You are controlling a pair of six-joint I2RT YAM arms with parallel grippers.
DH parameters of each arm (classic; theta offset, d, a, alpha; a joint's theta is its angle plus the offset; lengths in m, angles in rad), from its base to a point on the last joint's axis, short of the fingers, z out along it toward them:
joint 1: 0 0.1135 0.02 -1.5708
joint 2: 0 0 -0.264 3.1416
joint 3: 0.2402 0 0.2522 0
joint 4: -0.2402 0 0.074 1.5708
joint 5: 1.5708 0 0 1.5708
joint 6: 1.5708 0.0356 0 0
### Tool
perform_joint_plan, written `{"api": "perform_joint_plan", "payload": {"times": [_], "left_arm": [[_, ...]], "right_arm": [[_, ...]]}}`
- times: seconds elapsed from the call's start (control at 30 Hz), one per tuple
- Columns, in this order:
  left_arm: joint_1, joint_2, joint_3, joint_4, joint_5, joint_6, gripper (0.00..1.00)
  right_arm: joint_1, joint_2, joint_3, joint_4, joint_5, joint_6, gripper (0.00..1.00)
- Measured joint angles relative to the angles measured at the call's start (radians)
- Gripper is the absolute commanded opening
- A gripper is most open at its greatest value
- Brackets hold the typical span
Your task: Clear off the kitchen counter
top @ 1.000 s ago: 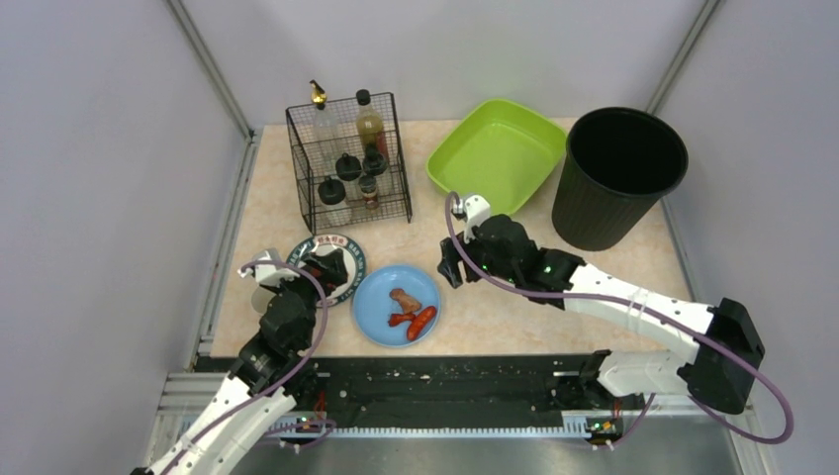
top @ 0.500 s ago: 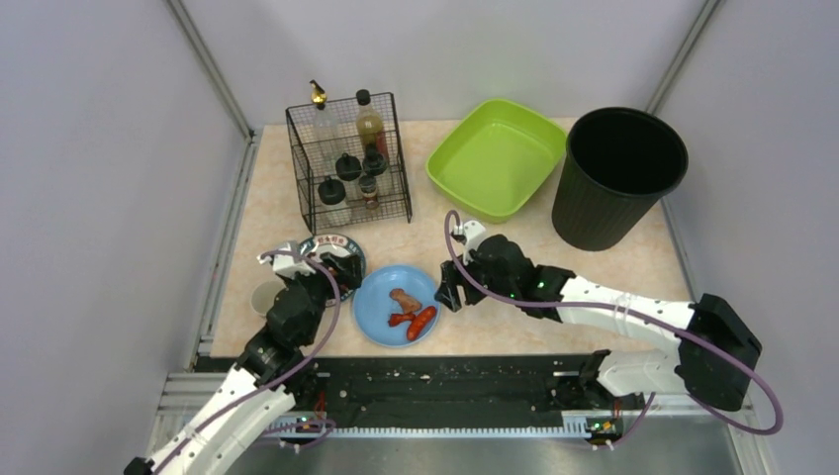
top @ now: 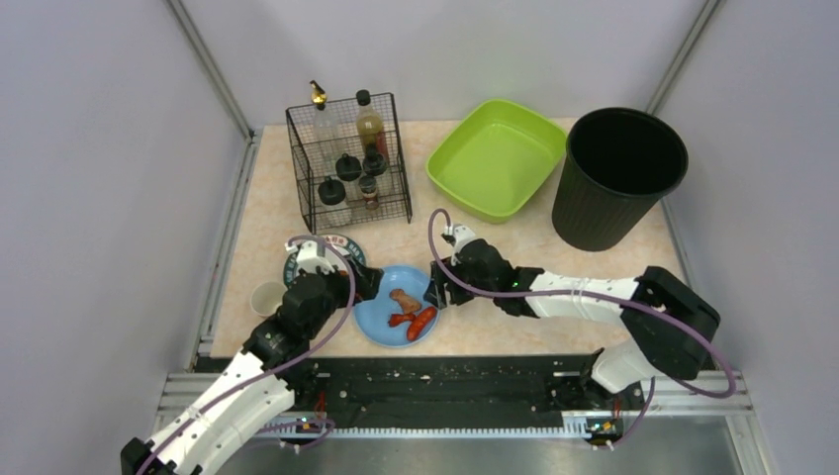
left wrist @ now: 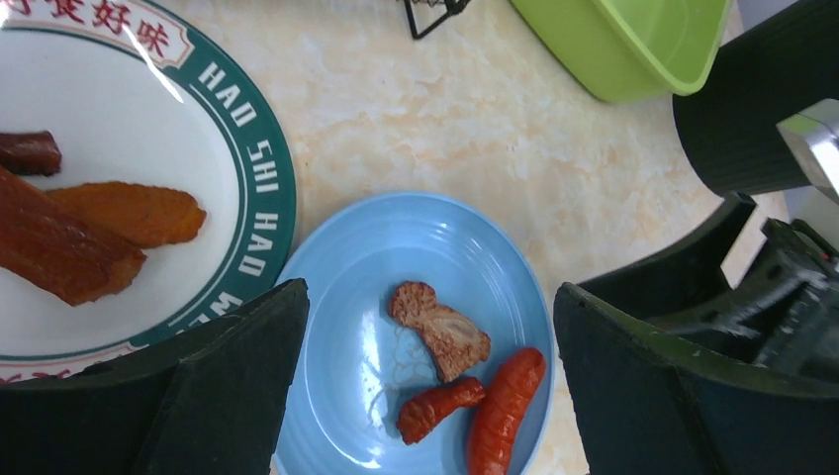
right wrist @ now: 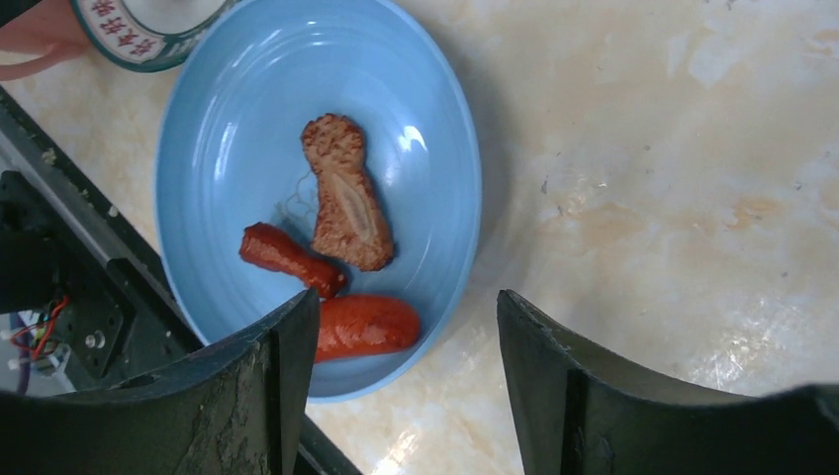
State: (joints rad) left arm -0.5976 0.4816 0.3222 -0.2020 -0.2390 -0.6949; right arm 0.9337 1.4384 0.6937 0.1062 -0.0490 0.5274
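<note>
Left end effector [top: 362,283] is hanging wide open and empty just left of the blue plate [top: 397,306]. Right end effector [top: 433,288], also spread and empty, is hovering at its right rim, seemingly nearer. The plate is sitting on the table [top: 534,247] by the front edge. The left arm is covering part of the printed plate [left wrist: 129,109], and I cannot tell whether any finger is touching a rim.

Left arm [top: 237,386] reaches up from near-left corner of worktop [top: 267,198], left tool [left wrist: 427,292] tipped down, fingers spread wide. Right arm [top: 584,292] lies low along near edge, stretched leftward, right tool [right wrist: 406,297] facing down, fingers parted.
</note>
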Motion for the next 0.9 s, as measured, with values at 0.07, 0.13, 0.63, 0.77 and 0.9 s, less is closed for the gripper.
{"api": "perform_joint_plan", "payload": {"times": [0.07, 0.13, 0.63, 0.77, 0.9], "left_arm": [[0.000, -0.002, 0.000, -0.023, 0.024, -0.018, 0.98], [0.000, -0.009, 0.003, -0.060, 0.046, -0.039, 0.98], [0.000, -0.098, 0.004, -0.275, 0.093, -0.209, 0.97], [0.000, -0.101, 0.002, -0.328, 0.092, -0.257, 0.97], [0.000, -0.115, -0.003, -0.384, 0.087, -0.302, 0.96]], "right_arm": [[-0.003, 0.039, 0.000, 0.021, 0.003, 0.017, 0.62], [-0.011, 0.076, 0.000, 0.039, 0.002, 0.034, 0.62], [-0.028, 0.198, -0.008, 0.175, -0.025, 0.107, 0.50], [-0.034, 0.216, -0.008, 0.200, -0.024, 0.119, 0.43], [-0.036, 0.230, -0.008, 0.220, -0.020, 0.128, 0.38]]}}
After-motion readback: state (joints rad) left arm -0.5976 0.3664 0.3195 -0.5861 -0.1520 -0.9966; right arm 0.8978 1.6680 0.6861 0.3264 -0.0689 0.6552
